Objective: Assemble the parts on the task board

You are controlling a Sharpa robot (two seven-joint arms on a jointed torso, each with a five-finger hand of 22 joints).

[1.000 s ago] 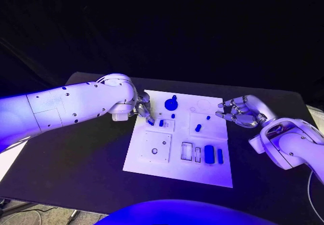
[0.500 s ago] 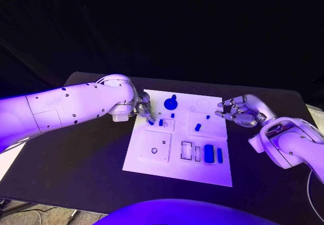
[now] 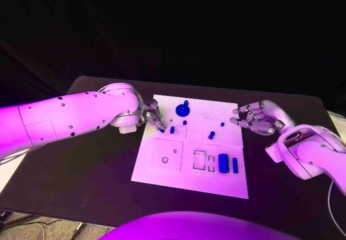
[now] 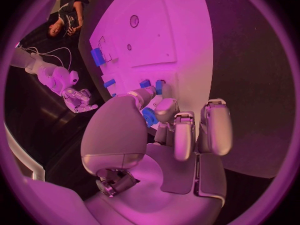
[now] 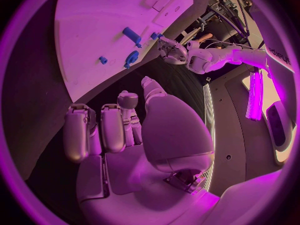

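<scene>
The task board (image 3: 191,150) lies mid-worktop (image 3: 86,170). Several blue parts (image 3: 223,162) lie loose on it, so assembly looks barely begun. At the board's left edge, the left hand (image 3: 151,117) pinches a small blue part (image 4: 149,117). Beside its right edge, the right hand (image 3: 256,119) hovers, fingers loosely curled, holding nothing.

1. My task board (image 3: 189,172) is showing white, with thin dark outlines marking its recesses.
2. The parts (image 3: 223,162) on it are showing blue, including the round one (image 3: 182,108) at the far edge.
3. The surface (image 3: 86,175) is looking black.
4. My left robot hand (image 3: 151,118) and right robot hand (image 3: 254,118) are gleaming silver.
5. My arms (image 3: 72,117) are showing white with small dark dots.
</scene>
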